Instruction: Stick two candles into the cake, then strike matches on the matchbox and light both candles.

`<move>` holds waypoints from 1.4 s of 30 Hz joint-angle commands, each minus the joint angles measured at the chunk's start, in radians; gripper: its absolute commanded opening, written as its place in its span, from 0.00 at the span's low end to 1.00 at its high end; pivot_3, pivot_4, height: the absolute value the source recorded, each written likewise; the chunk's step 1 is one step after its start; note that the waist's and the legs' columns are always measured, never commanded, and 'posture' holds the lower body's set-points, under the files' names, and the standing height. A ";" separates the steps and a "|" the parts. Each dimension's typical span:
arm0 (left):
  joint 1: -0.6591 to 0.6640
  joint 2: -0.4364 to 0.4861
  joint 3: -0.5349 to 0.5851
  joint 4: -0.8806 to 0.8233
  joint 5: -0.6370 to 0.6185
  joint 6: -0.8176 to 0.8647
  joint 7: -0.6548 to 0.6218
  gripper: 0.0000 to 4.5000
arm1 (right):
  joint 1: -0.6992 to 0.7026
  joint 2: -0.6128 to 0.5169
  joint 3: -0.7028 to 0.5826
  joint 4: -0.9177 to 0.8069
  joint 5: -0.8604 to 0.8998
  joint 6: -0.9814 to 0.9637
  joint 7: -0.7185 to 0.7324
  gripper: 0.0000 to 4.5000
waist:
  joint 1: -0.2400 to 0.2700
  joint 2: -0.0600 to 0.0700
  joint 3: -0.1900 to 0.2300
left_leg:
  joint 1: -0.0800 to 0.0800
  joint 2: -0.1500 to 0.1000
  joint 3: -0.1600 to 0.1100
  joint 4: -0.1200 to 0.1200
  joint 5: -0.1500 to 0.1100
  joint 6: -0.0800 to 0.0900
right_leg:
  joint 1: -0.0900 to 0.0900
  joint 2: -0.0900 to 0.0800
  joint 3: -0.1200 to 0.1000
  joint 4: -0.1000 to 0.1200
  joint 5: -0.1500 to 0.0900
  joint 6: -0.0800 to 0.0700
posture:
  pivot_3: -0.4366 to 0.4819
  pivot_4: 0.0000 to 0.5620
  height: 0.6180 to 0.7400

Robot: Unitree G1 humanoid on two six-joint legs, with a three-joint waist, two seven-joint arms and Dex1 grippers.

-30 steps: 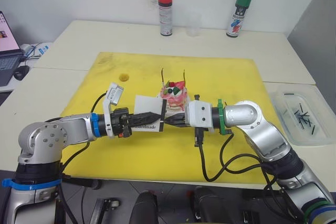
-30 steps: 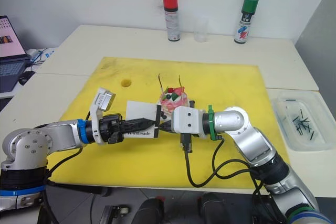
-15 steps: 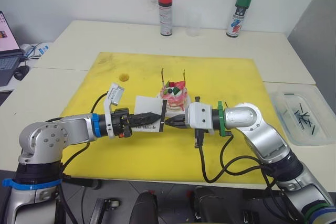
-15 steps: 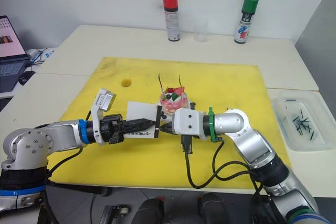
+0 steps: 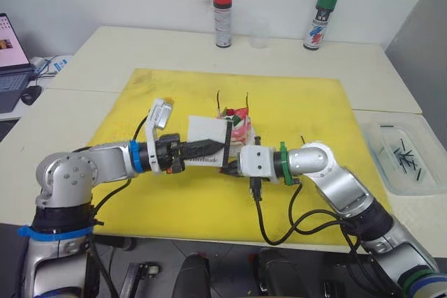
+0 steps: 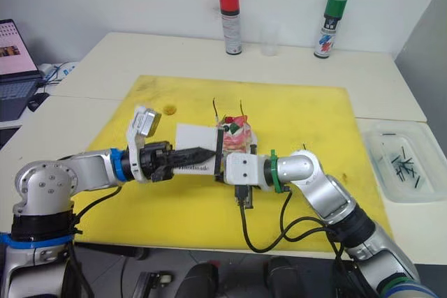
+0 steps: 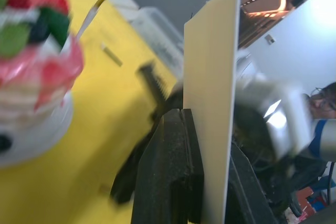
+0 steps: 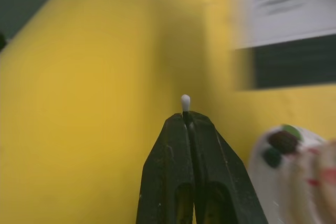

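The white matchbox point(image 5: 207, 140) stands on edge above the yellow mat, my left gripper point(image 5: 215, 148) shut on it. Its black striking strip point(image 8: 292, 70) faces my right gripper point(image 8: 186, 115), which is shut on a match with a pale head point(image 8: 185, 100). In the eye views the right gripper point(image 5: 231, 162) meets the matchbox's right edge, close in front of the cake. The pink-and-white cake point(image 6: 236, 134) sits on its small plate just behind. Two thin candles point(image 5: 218, 100) point(image 5: 246, 100) stand upright in it, with no flame on either.
The yellow mat point(image 5: 300, 102) covers the table's middle. A red-capped spray can point(image 5: 222, 3), a clear cup point(image 5: 259, 33) and a green-capped can point(image 5: 316, 17) stand at the back. A clear tray point(image 5: 405, 155) with dark sticks lies at the right. A laptop point(image 5: 10, 47) is far left.
My left gripper has lifted the matchbox a little and brought it right, nearer the cake. My right gripper has moved down with the match, up against the box's edge.
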 commanded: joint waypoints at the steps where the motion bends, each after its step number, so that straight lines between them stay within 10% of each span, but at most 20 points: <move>1: -0.097 0.019 0.060 0.016 -0.011 -0.043 0.015 0.00 | -0.016 0.001 -0.004 -0.030 0.004 -0.041 0.025 0.01 | 0.000 0.000 0.000 | 0.000 0.000 0.000 0.000 0.000 -0.001 | 0.000 0.000 0.000 0.000 0.000 0.000 | 0.48 0.27 0.58; 16: 0.274 0.308 -0.085 -0.264 0.232 -0.177 -0.266 0.00 | 0.107 -0.278 -0.318 -0.366 0.278 0.543 0.019 0.01 | 0.006 0.001 0.001 | -0.001 -0.001 0.000 -0.002 0.000 -0.001 | 0.000 -0.003 -0.001 -0.001 -0.001 -0.002 | 0.48 0.27 0.58; 29: 0.408 0.326 -0.204 -0.290 0.450 -0.378 -0.380 0.00 | 0.194 -0.169 -0.285 -0.306 0.222 0.656 -0.272 0.01 | -0.001 0.002 0.001 | 0.000 0.000 0.003 -0.001 0.001 -0.001 | -0.001 -0.002 0.001 0.000 -0.003 -0.004 | 0.48 0.27 0.58; 38: 0.431 0.327 -0.188 -0.291 0.467 -0.387 -0.389 0.00 | 0.237 -0.142 -0.322 -0.343 0.241 0.608 -0.336 0.59 | -0.003 0.002 0.001 | 0.000 0.000 0.002 -0.004 0.000 0.000 | -0.002 -0.001 0.000 -0.001 -0.002 -0.003 | 0.48 0.27 0.58; 42: 0.434 0.328 -0.181 -0.290 0.471 -0.387 -0.387 0.00 | 0.296 -0.129 -0.365 -0.392 0.240 0.552 -0.376 0.59 | -0.003 0.002 0.001 | 0.000 0.000 0.002 -0.003 0.000 0.000 | -0.002 -0.001 0.000 -0.001 -0.002 -0.003 | 0.48 0.27 0.58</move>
